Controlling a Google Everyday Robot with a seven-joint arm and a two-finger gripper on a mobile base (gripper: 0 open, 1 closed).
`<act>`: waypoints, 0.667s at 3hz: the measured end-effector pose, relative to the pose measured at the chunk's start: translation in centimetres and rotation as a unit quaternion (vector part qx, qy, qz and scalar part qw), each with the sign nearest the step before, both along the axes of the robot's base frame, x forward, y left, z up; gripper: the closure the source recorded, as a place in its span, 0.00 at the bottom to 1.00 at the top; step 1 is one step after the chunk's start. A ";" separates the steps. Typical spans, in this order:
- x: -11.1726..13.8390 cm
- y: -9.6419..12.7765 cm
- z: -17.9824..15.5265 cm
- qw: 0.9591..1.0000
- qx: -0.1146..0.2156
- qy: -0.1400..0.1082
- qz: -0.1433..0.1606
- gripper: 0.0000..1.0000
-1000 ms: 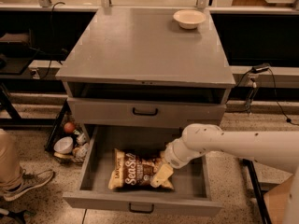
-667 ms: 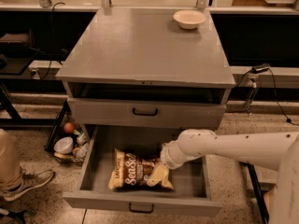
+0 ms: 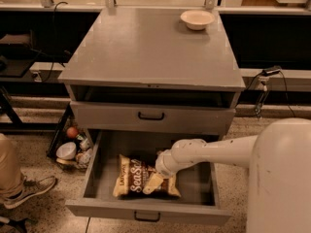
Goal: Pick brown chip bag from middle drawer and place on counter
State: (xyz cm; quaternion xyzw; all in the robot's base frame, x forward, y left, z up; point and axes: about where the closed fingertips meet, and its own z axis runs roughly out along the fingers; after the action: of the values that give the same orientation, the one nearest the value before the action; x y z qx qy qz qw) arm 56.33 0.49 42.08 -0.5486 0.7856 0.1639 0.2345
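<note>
Brown chip bag (image 3: 130, 176) lies flat near the middle drawer (image 3: 146, 211) front. Gripper (image 3: 153, 182) sits on it inside the drawer; jaws' state, cannot tell. Grasp step, seemingly. Next: firm pinch, lift clear, carry to worktop (image 3: 146, 47) above the drawer.

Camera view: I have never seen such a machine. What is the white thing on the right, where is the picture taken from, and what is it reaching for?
The white shape is a mobile robot's one arm, ending in a two-finger gripper. The single camera looks down from above and in front; where it is mounted is not on record. The gripper is down in the open middle drawer, on the brown chip bag lying there. Whether it has hold of the bag does not show. Above is another drawer front with a black handle, and on top the counter, bearing a cream bowl near its far right corner. A person's shoe shows at lower left.
</note>
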 end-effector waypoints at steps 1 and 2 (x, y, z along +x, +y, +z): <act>-0.1 2.3 -2.6 0.999 0.020 0.025 0.011 0.00; -0.9 4.5 -4.2 0.997 0.049 0.050 0.024 0.16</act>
State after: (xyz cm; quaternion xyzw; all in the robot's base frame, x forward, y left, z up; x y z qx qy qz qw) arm 55.46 5.00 37.84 -0.5461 0.7741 0.2349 0.2175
